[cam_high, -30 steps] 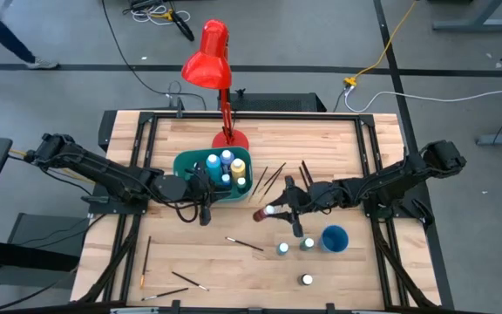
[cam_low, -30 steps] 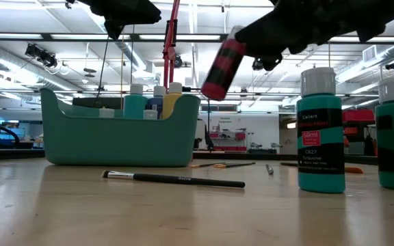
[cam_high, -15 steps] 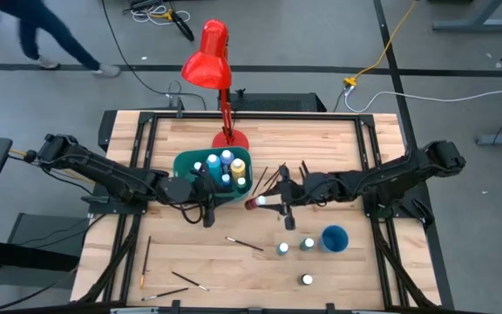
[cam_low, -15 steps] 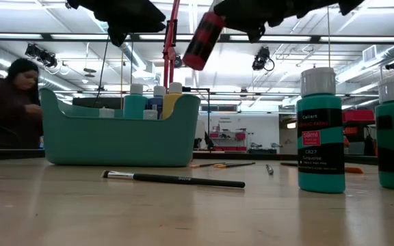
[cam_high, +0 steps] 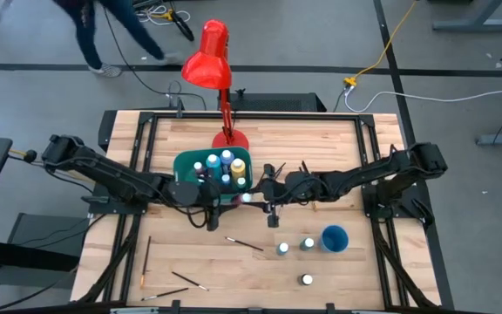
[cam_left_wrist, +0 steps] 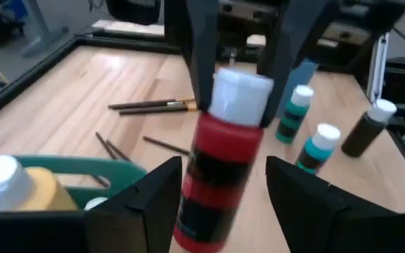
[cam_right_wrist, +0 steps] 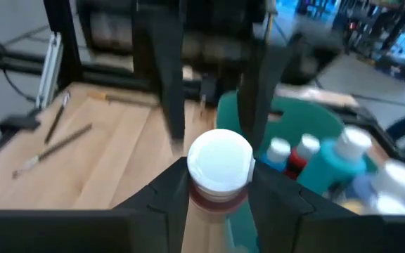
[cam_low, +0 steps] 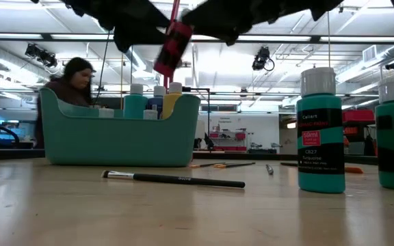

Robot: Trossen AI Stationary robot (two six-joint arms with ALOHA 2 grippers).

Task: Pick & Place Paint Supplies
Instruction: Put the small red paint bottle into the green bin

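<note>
A red paint bottle (cam_high: pixel 247 199) with a white cap hangs in the air by the near right corner of the teal bin (cam_high: pixel 181 162), and my right gripper (cam_high: pixel 257 199) is shut on it. My left gripper (cam_left_wrist: pixel 223 176) faces it from the table's left, open. Its fingers (cam_left_wrist: pixel 157 200) stand on either side of the bottle's lower body (cam_left_wrist: pixel 216 190), and no touch shows. Several white-capped bottles (cam_high: pixel 224 166) stand upright in the bin. Three more bottles (cam_high: pixel 295 247) stand on the table. Thin brushes (cam_high: pixel 251 245) lie flat on the wood. My right gripper pinches the red bottle between its two fingers at the cap end (cam_left_wrist: pixel 239 98), one finger on each side of the white cap (cam_right_wrist: pixel 220 163). The fingers come nearly level from the table's right. The bottle is lifted clear and tilted, its bottom end (cam_low: pixel 168 65) lower and toward my left gripper.
A red desk lamp (cam_high: pixel 214 54) stands behind the bin, its base (cam_high: pixel 230 138) on the table. A round blue cup (cam_high: pixel 334 237) sits at the near right. More brushes lie right of the bin (cam_high: pixel 273 179) and at the near left (cam_high: pixel 146 257). A person (cam_low: pixel 74 82) moves beyond the table.
My right gripper has carried the red bottle up and toward the table's left, from above the standing bottles to the bin's right end, and the bottle stays tilted. My left gripper has sunk slightly toward it. A person has walked past behind the table.
</note>
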